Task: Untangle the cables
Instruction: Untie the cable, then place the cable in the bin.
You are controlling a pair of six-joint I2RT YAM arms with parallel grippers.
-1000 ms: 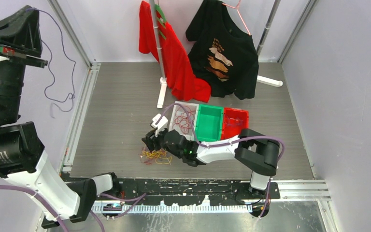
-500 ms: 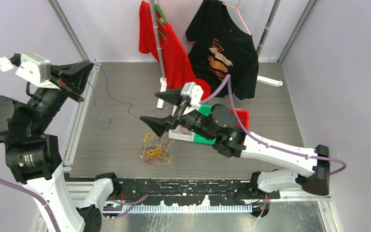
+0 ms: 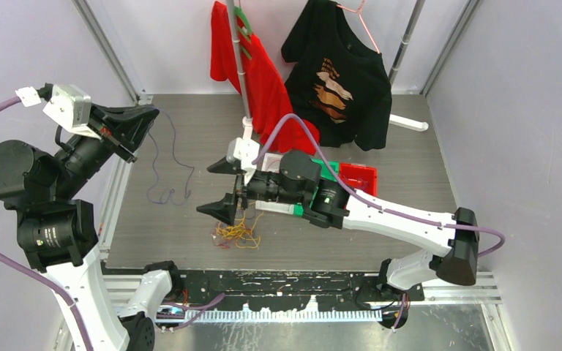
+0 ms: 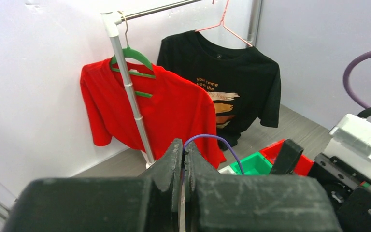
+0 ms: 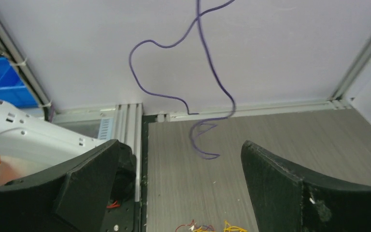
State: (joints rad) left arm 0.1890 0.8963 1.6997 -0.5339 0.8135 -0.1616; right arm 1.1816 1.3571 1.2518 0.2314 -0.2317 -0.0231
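Note:
My left gripper is raised over the table's left edge and shut on a purple cable. The cable hangs down and its end curls on the table. In the left wrist view the cable loops out between the closed fingertips. My right gripper is open and empty above a tangled pile of yellow and red cables on the table. In the right wrist view the purple cable dangles ahead, and the pile's top shows at the bottom edge.
A white bin, a green bin and a red bin stand in a row, partly hidden by my right arm. A red shirt and a black shirt hang on a rack at the back.
My left arm swung down from high on the left, lowering the purple cable until its end rests on the table. My right gripper lifted off the pile, opened and moved left.

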